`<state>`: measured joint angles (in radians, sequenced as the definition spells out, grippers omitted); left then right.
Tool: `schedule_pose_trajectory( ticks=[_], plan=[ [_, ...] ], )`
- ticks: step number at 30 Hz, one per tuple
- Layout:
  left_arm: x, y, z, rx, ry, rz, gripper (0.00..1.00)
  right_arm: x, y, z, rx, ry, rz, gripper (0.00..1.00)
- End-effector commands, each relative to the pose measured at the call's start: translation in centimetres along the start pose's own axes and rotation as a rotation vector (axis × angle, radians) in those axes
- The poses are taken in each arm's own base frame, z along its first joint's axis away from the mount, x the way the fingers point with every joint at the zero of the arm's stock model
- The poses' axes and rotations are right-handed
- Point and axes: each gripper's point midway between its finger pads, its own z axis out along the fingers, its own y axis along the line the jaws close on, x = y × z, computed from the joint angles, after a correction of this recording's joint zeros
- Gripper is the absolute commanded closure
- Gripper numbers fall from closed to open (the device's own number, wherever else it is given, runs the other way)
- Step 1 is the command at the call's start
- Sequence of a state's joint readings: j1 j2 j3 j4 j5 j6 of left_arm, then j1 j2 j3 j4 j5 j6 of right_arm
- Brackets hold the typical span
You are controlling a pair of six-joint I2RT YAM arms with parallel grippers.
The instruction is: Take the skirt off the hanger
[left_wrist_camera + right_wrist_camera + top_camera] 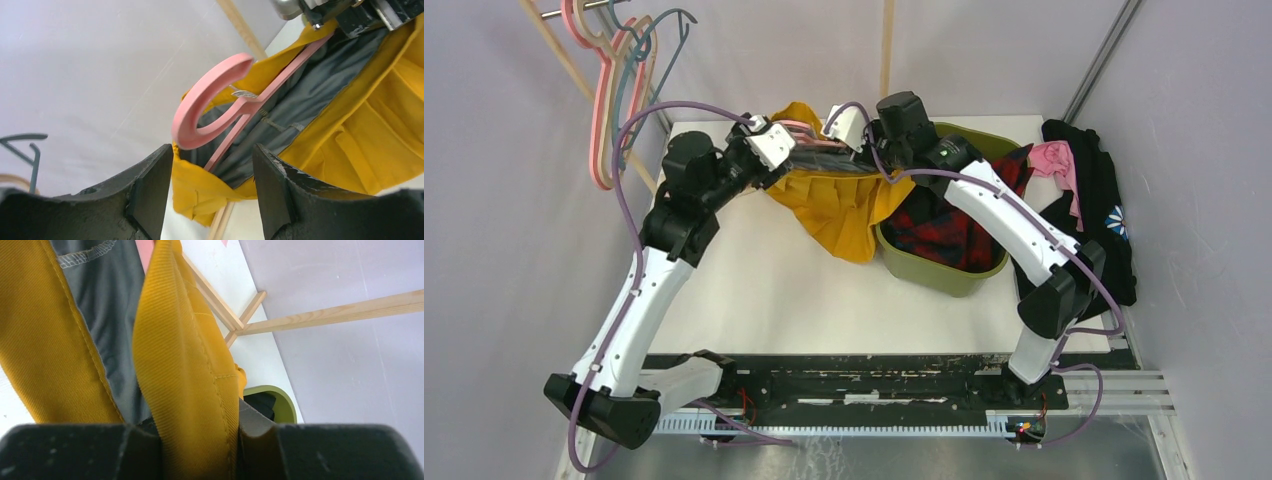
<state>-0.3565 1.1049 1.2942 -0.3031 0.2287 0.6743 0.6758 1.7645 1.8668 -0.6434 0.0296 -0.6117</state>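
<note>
White table and pale lilac walls frame the work. On it, the right gripper is pinched narrowly on the waistband of the yellow skirt, probably to keep the cloth up and taut while the hanger is worked free. The left gripper stands roughly half open and grips nothing, its jaws lined up on the hook of the pink hanger just ahead. The skirt hangs between both arms at the table's far side, just beside a green bin.
</note>
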Motion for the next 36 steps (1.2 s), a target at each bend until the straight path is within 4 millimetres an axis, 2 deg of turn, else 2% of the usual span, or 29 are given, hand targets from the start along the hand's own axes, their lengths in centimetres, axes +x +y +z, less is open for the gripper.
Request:
schedule_pose_trajectory(
  ticks=[1,6,9,12,15,18,23,28,32,36],
  plan=[
    [-1.4,-1.1,1.4,0.108,-0.120,0.020,0.36,-6.7,-5.8,-5.7,0.182,-0.224,-0.016,0.99],
    [-0.9,-4.3,1.1,0.276,-0.189,-0.049,0.38,-7.5,-6.1,-6.5,0.182,-0.254,-0.027,0.99],
    [-0.1,-5.3,1.0,0.329,-0.194,-0.085,0.37,-7.5,-5.9,-6.9,0.173,-0.262,-0.015,0.99],
    [-0.2,-6.7,1.1,0.402,-0.231,-0.133,0.37,-7.7,-5.6,-7.2,0.161,-0.277,-0.001,0.99],
    [-0.5,-7.6,1.1,0.451,-0.260,-0.173,0.37,-7.8,-5.5,-7.7,0.162,-0.285,-0.001,0.99],
    [0.4,-7.8,1.4,0.440,-0.245,-0.179,0.37,-8.0,-5.5,-8.3,0.156,-0.297,-0.001,0.99],
    [1.0,-7.3,2.0,0.400,-0.230,-0.158,0.37,-8.5,-5.6,-9.7,0.158,-0.321,0.004,0.99],
    [1.6,-5.9,2.8,0.316,-0.221,-0.123,0.37,-8.7,-4.5,-10.9,0.109,-0.349,-0.007,0.99],
    [0.7,-3.6,3.6,0.228,-0.256,-0.061,0.37,-8.6,-4.2,-11.6,0.103,-0.357,-0.010,0.99],
    [-1.6,-3.1,3.1,0.265,-0.304,-0.046,0.38,-8.5,-4.3,-11.9,0.111,-0.355,-0.013,0.99]
  ],
)
